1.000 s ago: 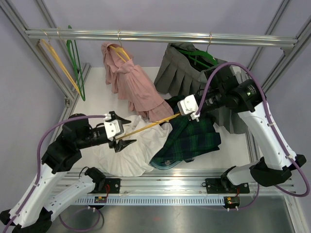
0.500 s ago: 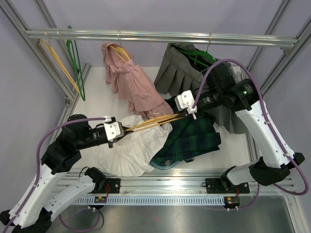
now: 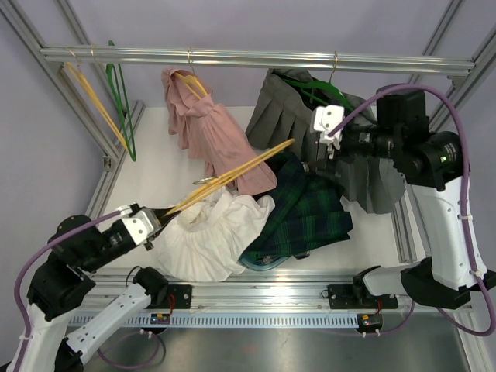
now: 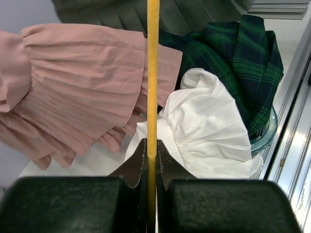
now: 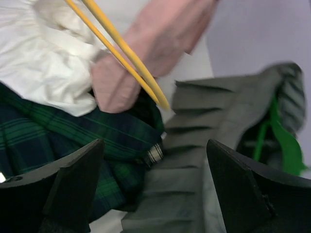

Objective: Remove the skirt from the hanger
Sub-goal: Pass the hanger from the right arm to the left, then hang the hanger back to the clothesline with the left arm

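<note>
From above, the right hand [image 3: 318, 152] has let go of the thin yellow hanger [image 3: 232, 177] and drawn back toward the far right corner of the table [image 3: 155, 155]. The left hand [image 3: 157, 220] now holds the hanger alone, raised over the white gathered cloth skirt [image 3: 205, 242] heaped by the near edge.

Left wrist: the hand [image 4: 151, 145] is pinched tight on the hanger [image 4: 153, 73].

Right wrist: the hand [image 5: 154, 145] is spread wide and empty.

The skirt looks free.
</note>
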Available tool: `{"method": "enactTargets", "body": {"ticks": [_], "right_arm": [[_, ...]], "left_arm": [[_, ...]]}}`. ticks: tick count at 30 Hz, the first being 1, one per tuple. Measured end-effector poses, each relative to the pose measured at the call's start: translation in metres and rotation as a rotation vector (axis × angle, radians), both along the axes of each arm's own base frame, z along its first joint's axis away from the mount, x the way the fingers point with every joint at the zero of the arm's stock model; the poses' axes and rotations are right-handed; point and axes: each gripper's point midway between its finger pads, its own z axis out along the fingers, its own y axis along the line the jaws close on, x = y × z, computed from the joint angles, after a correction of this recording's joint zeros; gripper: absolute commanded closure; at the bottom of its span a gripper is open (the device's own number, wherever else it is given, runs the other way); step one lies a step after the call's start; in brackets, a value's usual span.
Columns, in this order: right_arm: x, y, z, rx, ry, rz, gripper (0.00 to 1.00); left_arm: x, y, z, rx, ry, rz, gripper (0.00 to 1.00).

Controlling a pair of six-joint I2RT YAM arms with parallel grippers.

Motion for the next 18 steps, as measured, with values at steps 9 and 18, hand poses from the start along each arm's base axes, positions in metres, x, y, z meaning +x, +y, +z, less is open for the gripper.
{"method": "enactTargets", "body": {"ticks": [9,18], "right_arm": [[0.038,-0.036,-0.008,0.054,0.041,-0.259,0.0],[0.038,-0.03,-0.031,0.072,0.137,-0.261,0.01]], "left_arm": [[-0.007,0.054,0.024,-0.152,0.062,0.293,1.0],[-0.004,0.098,0.035,-0.274,0.163,0.562,1.0]]}}
